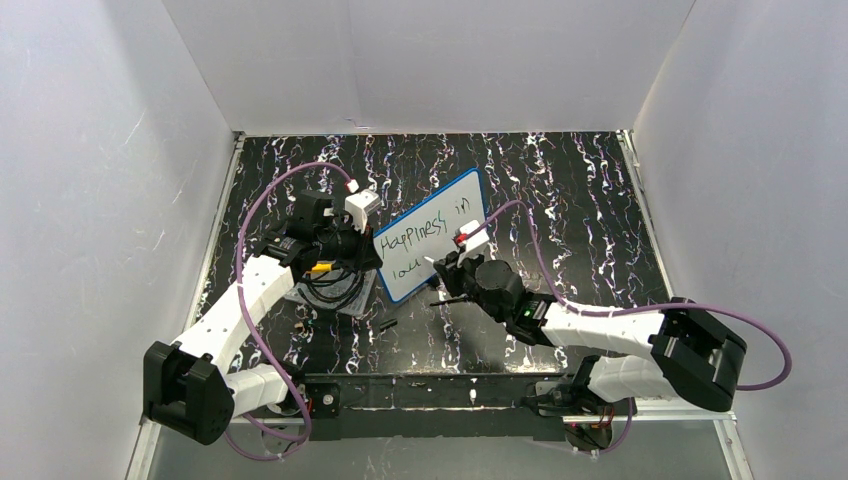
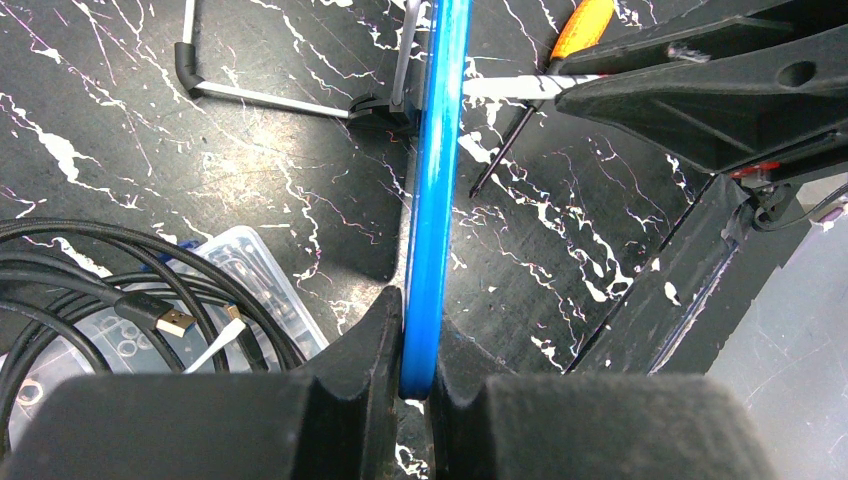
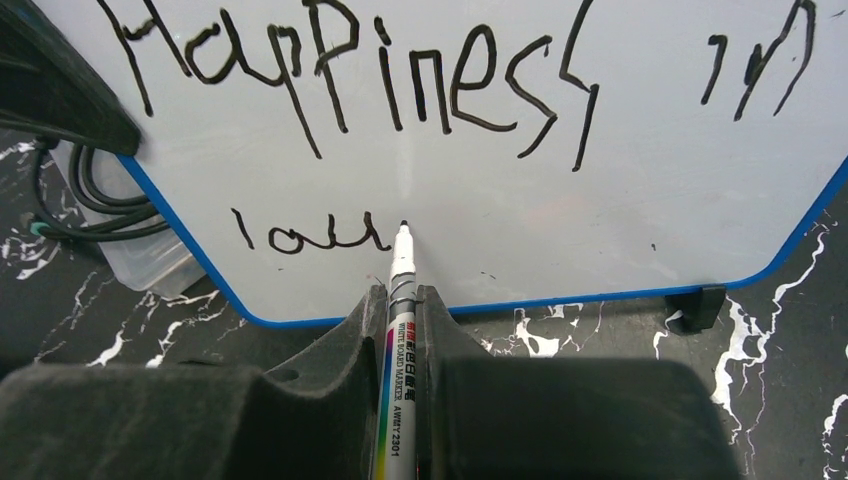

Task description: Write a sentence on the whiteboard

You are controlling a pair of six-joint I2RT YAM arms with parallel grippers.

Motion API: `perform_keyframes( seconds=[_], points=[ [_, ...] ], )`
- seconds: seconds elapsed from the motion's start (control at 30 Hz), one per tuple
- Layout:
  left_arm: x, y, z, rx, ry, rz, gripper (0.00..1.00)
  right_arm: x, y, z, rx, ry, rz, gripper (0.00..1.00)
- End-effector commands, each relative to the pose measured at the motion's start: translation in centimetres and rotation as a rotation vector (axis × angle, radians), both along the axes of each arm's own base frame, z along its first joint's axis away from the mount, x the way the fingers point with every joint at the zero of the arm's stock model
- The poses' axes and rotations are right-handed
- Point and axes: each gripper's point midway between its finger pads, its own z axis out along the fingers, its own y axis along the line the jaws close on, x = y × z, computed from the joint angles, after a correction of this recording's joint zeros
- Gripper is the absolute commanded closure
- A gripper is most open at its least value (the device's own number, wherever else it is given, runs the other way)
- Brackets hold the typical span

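Observation:
The whiteboard (image 1: 432, 243), white with a thin blue rim, stands tilted near the table's middle. My left gripper (image 2: 418, 345) is shut on its blue edge (image 2: 432, 200) at the board's left side (image 1: 352, 245). The sentence (image 3: 400, 80) reads "Happiness in" on the top line and "lau" (image 3: 305, 235) on the second line. My right gripper (image 3: 402, 300) is shut on a white board marker (image 3: 400, 330). The marker's black tip (image 3: 403, 226) is at the board just right of "lau". In the top view the right gripper (image 1: 452, 270) is at the board's lower front.
A clear plastic tray (image 2: 235, 290) with coiled black cable (image 2: 90, 270) (image 1: 325, 285) lies left of the board, under my left arm. A small black item, perhaps a marker cap (image 1: 388, 325), lies on the marbled table. A wire stand (image 2: 260, 95) props the board behind. White walls enclose the table.

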Motion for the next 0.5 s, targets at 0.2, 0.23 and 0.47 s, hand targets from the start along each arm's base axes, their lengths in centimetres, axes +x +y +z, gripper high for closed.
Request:
perform_keyframes(
  seconds=[0.2, 0.23, 0.47],
  points=[
    [-0.3, -0.5, 1.8, -0.041, -0.03, -0.021, 1.0, 1.2, 1.1, 3.6, 0.081, -0.086, -0.019, 0.99],
    [-0.3, -0.5, 1.8, -0.041, -0.029, -0.021, 1.0, 1.2, 1.1, 3.9, 0.086, -0.093, -0.014, 0.99],
    [-0.3, -0.5, 1.8, -0.041, -0.03, -0.021, 1.0, 0.5, 2.0, 3.2, 0.068, -0.077, 0.049, 0.99]
  ],
)
